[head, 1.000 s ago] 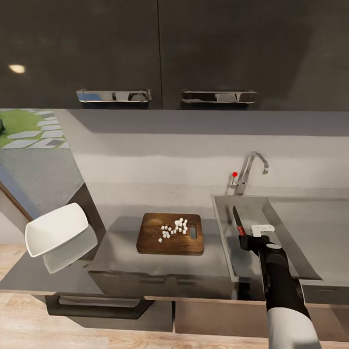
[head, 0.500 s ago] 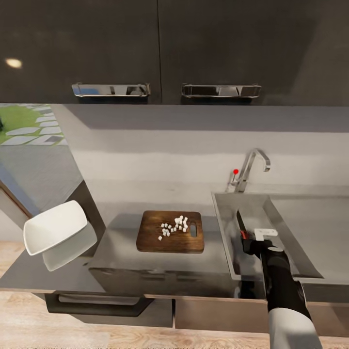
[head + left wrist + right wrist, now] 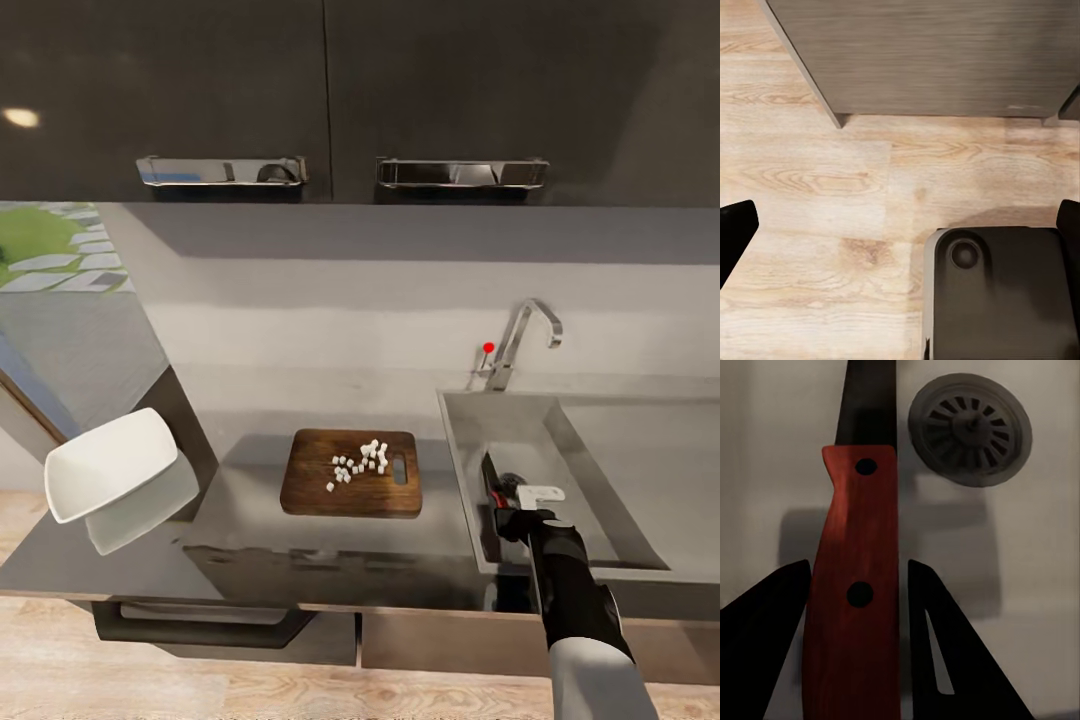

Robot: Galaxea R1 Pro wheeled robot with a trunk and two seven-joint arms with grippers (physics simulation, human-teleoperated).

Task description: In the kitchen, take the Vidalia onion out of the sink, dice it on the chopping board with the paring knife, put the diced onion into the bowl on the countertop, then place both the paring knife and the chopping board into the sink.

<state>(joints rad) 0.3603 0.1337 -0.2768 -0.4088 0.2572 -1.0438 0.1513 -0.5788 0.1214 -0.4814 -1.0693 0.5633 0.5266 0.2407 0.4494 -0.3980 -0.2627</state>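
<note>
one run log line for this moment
right gripper: holds paring knife over sink | diced onion: on chopping board | bowl: empty

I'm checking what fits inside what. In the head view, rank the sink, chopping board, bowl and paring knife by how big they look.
Largest to smallest:
1. sink
2. chopping board and bowl: these look much alike, and the bowl sits nearer the camera, so I won't rank them
3. paring knife, held in the right gripper over the basin

Dark brown chopping board (image 3: 350,485), white bowl (image 3: 108,463), red-handled paring knife (image 3: 855,607).
</note>
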